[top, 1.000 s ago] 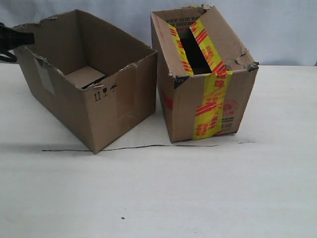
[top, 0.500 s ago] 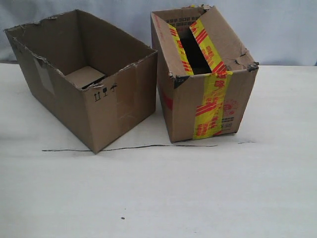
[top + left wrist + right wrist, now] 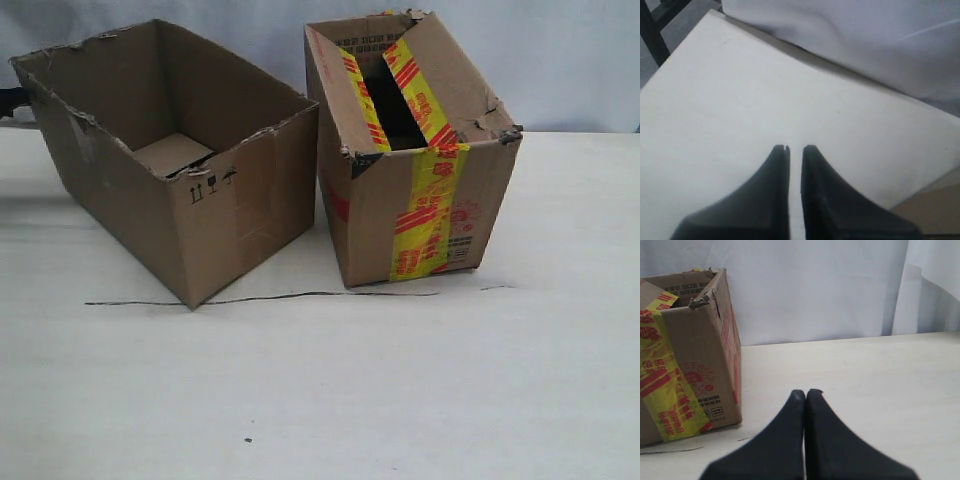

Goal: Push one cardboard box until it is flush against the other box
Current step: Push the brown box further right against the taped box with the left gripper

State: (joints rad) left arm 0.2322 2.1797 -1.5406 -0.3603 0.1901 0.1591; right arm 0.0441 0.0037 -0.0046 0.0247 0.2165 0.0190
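Note:
The plain cardboard box [image 3: 170,190], open-topped with a ragged rim, stands at the left of the table. The other box [image 3: 420,190], bound with yellow-and-red tape, stands to its right. Their near corners are apart, with a wedge-shaped gap between them that narrows toward the back. Only a dark sliver of my left gripper [image 3: 8,100] shows beside the plain box's far-left corner. In the left wrist view my left gripper [image 3: 795,148] is empty over bare table, its jaws a thin slit apart, with cardboard [image 3: 940,205] at the edge. My right gripper [image 3: 806,392] is shut and empty, apart from the taped box [image 3: 690,355].
A thin dark line [image 3: 260,298] runs across the white table [image 3: 330,400] in front of both boxes. A white cloth backdrop [image 3: 560,60] hangs behind. A loose cardboard flap [image 3: 172,155] lies inside the plain box.
The left gripper's black tip, at the plain box's far-left rim a second ago, has drawn back to the view's left edge. Neither box has visibly moved.

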